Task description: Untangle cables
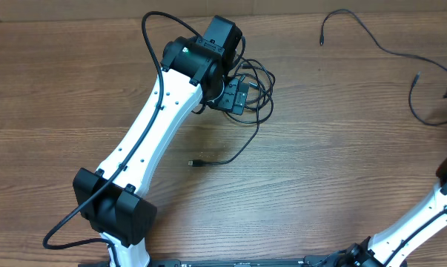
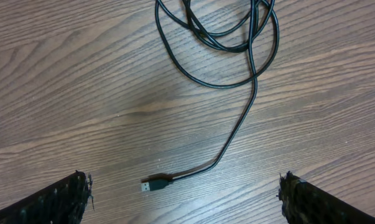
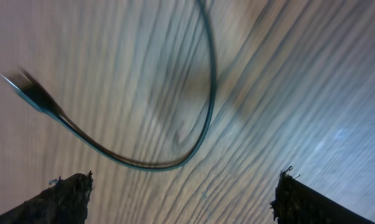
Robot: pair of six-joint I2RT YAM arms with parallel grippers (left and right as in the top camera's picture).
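A bunched coil of thin black cables [image 1: 256,85] lies on the wooden table, with one strand trailing down to a USB plug [image 1: 194,162]. My left gripper [image 1: 236,95] hovers at the coil's left side. In the left wrist view the gripper [image 2: 184,182] is open and empty, the USB plug [image 2: 155,184] lies between its fingers, and the coil [image 2: 227,43] is further ahead. A separate cable [image 1: 371,41] lies loose at the far right, and another strand [image 1: 416,100] loops near the right edge. My right gripper [image 3: 184,179] is open and empty above a blurred curved cable [image 3: 175,162] with a plug end [image 3: 25,84].
The left arm's white links [image 1: 149,126] cross the table's left half, with a thick black wire [image 1: 153,22] looping above them. The right arm [image 1: 423,215] rises from the bottom right and leaves the overhead view at the right edge.
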